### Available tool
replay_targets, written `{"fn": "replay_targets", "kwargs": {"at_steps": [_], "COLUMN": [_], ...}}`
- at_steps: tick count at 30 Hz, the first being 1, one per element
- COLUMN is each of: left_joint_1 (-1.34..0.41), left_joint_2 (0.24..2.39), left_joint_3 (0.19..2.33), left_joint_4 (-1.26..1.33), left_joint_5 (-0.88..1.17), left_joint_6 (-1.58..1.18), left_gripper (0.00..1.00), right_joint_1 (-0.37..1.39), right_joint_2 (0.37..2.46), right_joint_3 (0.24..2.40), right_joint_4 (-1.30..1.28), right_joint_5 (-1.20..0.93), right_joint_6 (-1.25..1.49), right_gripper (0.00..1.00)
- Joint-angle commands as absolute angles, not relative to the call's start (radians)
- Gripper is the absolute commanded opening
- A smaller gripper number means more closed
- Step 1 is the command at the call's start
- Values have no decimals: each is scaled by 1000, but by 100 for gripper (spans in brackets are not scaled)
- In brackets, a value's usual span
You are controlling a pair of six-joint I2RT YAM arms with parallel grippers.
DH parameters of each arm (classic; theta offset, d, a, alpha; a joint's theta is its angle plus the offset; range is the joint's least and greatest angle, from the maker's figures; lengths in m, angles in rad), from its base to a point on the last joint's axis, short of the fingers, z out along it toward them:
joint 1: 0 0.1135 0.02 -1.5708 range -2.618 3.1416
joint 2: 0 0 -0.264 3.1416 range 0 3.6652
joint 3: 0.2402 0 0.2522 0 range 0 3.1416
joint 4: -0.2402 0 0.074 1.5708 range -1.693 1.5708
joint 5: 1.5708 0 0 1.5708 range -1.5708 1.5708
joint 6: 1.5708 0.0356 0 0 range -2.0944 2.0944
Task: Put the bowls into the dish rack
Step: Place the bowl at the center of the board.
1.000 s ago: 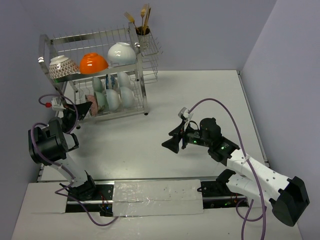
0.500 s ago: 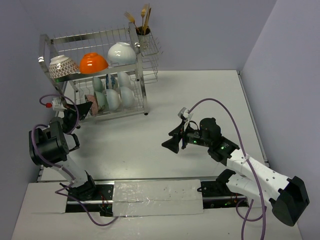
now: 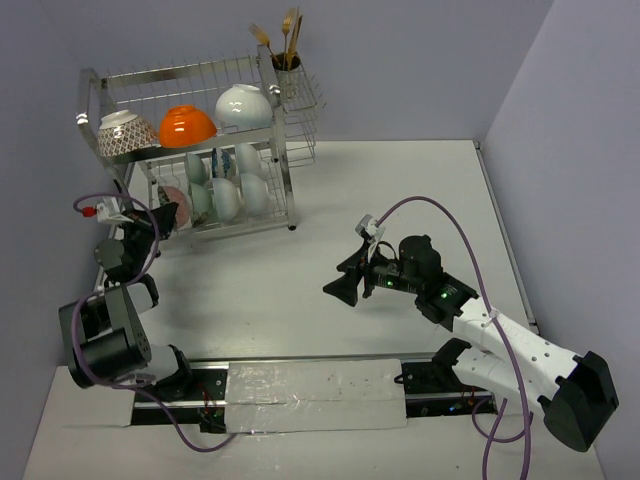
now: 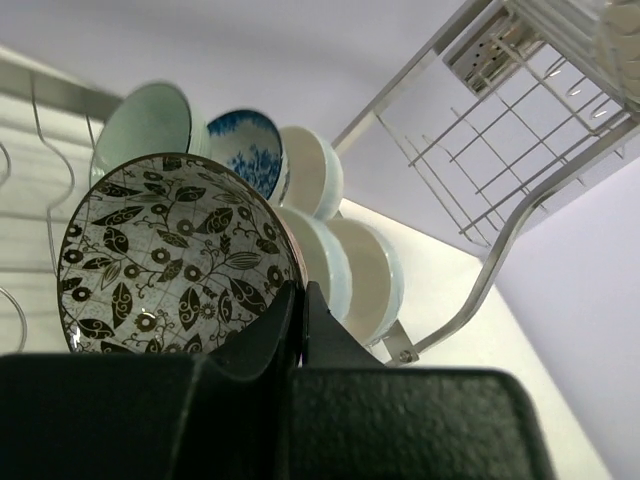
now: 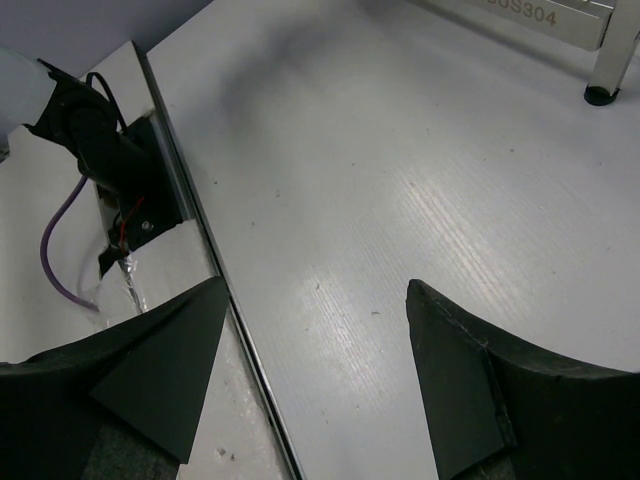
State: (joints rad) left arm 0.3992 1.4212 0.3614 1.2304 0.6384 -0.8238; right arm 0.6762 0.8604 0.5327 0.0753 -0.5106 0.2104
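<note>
The dish rack (image 3: 283, 112) stands at the back left. Its top shelf carries a brown-patterned bowl (image 3: 124, 133), an orange bowl (image 3: 187, 125) and a white bowl (image 3: 243, 105). Several pale bowls (image 3: 235, 190) stand on edge on the lower shelf. My left gripper (image 3: 163, 216) is at the lower shelf's left end, shut on the rim of a leaf-patterned bowl (image 4: 170, 250). That bowl stands on edge in front of a teal bowl (image 4: 150, 120) and a blue-patterned one (image 4: 250, 150). My right gripper (image 3: 345, 278) hovers open over mid-table, nothing between its fingers (image 5: 470, 380).
A cutlery cup with gold utensils (image 3: 286, 60) hangs on the rack's back right corner. One rack foot (image 5: 600, 95) shows at the top right of the right wrist view. Walls close in behind and on the right. The arm bases sit on the near rail (image 3: 310, 395).
The left arm's elbow has dropped toward the near edge while its gripper stayed at the rack's left end with the patterned bowl, now more upright. The right arm has not moved.
</note>
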Motion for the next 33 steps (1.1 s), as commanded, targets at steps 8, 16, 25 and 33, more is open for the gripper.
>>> {"fn": "replay_targets", "kwargs": {"at_steps": [8, 16, 25, 33], "left_joint_1": [364, 264, -99, -530], "left_joint_2": [1158, 901, 736, 900], "left_joint_3": [434, 465, 540, 610], "left_joint_4": [878, 382, -81, -181], "left_joint_5": [542, 381, 188, -119], "left_joint_6": [-623, -585, -515, -526], "left_gripper": [0, 0, 0, 0], "right_joint_1": [681, 681, 681, 681], "right_joint_2": [848, 836, 848, 862], "right_joint_3": [531, 534, 548, 569], "right_joint_4": [126, 117, 100, 54], "right_joint_5": [-522, -495, -446, -362], "right_joint_6": [195, 199, 222, 239], "right_gripper": [80, 80, 80, 80]}}
